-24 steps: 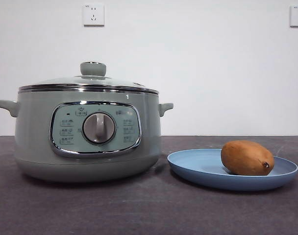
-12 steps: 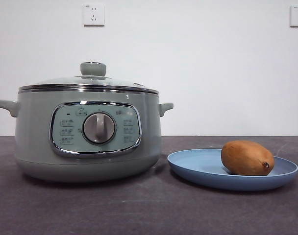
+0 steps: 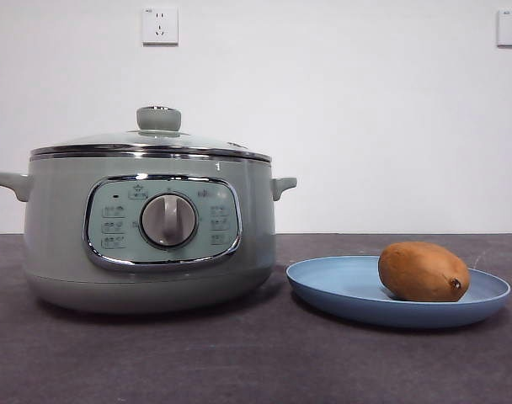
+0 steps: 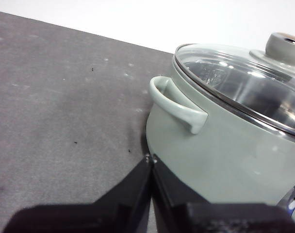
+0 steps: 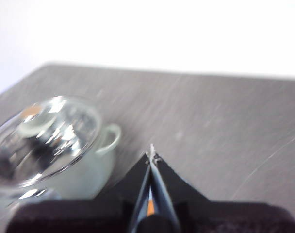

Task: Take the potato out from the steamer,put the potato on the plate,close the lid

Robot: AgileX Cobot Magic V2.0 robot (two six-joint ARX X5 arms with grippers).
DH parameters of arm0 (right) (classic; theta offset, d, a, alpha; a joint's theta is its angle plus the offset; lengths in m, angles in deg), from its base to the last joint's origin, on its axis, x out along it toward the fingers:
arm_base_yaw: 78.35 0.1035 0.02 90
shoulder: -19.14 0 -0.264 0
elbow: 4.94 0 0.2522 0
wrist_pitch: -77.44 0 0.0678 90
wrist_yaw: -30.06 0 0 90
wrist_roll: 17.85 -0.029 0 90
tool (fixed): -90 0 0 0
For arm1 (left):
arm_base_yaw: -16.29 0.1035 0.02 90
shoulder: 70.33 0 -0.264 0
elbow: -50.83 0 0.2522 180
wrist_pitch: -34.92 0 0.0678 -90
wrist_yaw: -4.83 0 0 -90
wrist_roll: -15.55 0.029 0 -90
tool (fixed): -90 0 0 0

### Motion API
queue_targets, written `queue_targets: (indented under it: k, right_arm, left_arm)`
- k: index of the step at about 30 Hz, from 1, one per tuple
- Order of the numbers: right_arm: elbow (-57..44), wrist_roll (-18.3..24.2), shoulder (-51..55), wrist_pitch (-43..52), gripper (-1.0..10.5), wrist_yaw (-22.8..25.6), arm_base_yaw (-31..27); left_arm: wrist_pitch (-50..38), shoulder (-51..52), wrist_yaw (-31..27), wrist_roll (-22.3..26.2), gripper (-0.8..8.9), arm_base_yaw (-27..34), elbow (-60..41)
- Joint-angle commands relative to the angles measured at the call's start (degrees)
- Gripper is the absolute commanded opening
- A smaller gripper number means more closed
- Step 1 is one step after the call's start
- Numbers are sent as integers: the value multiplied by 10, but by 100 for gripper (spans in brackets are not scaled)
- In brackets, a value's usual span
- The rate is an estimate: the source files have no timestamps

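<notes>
Potato (image 3: 423,271) plated, lid (image 3: 151,143) seated: the job looks done.

The potato lies on the blue plate (image 3: 340,290) toward the bench's (image 3: 239,362) right side, just beside the steamer (image 3: 151,227), whose glass lid sits closed on its rim. Every step of the task appears finished, so nothing seems left but for the arms to rest. The left gripper (image 4: 151,159) hangs by the steamer's side handle (image 4: 174,102), fingers pressed together and empty; the right gripper (image 5: 151,154), fingers likewise closed on nothing, is moving high up, with the plate and potato showing behind its fingers.

Left claw (image 4: 150,159) and right claw (image 5: 151,154) — matte black, wedge-shaped, tapering tips.
</notes>
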Motion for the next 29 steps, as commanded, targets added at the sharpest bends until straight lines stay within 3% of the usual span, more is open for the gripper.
queue_targets:
  k: [1,7,15,20,29]
  right_arm:
    - [-107,-6,65,97,6,0,-41]
    - [-306,-64,168,278,5,-1,-87]
    - [-446,-140,265,299,5,-1,-86]
    - [-471,-139,319,282,5,3,-86]
    - [-482,-119,317,253,5,5,-87]
  left_arm:
    - [-1,1,-3,0,-3,2,-8]
    - [-1,1,-3,0,-3,2,-8]
    - [-1,1,-3,0,-3,2,-8]
    - [-1,1,-3,0,-3,2,-8]
    - [-1,1,-3,0,-3,1,-8]
